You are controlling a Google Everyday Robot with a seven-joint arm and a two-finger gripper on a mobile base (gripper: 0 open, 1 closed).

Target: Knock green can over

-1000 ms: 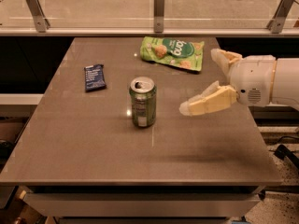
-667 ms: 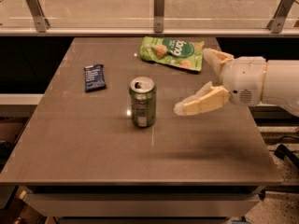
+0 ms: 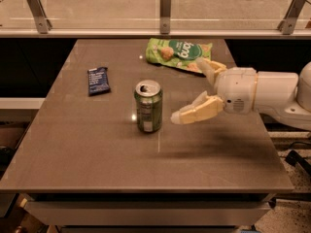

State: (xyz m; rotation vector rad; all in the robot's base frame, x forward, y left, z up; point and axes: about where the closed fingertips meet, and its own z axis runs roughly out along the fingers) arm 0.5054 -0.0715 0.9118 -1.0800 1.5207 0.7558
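One broad brown counter (image 3: 97,149) carries everything here, and behind its far edge runs a glass rail on metal brackets (image 3: 165,8). My white arm (image 3: 262,93) comes in from the right side, lying low over the counter's right half. At its end my tool (image 3: 186,90) is released, its two cream fingers spread wide with nothing between them: one finger (image 3: 206,68) points up and back toward the far edge, the other (image 3: 197,112) reaches left toward the middle of the counter.

A flat green snack bag (image 3: 177,53) lies near the far edge, its right end just behind my upper finger.

The green can (image 3: 148,106) stands upright near the middle of the counter, a little left of my tool. It is a small cylinder with a silver top, a dark opening and a pull-tab showing on the lid, and pale markings running down its green side. The tip of my lower finger sits just beside the can's right side, at about mid-height; a narrow gap separates them.

A small dark blue packet (image 3: 98,80) lies flat to the left of the can, well apart from it.
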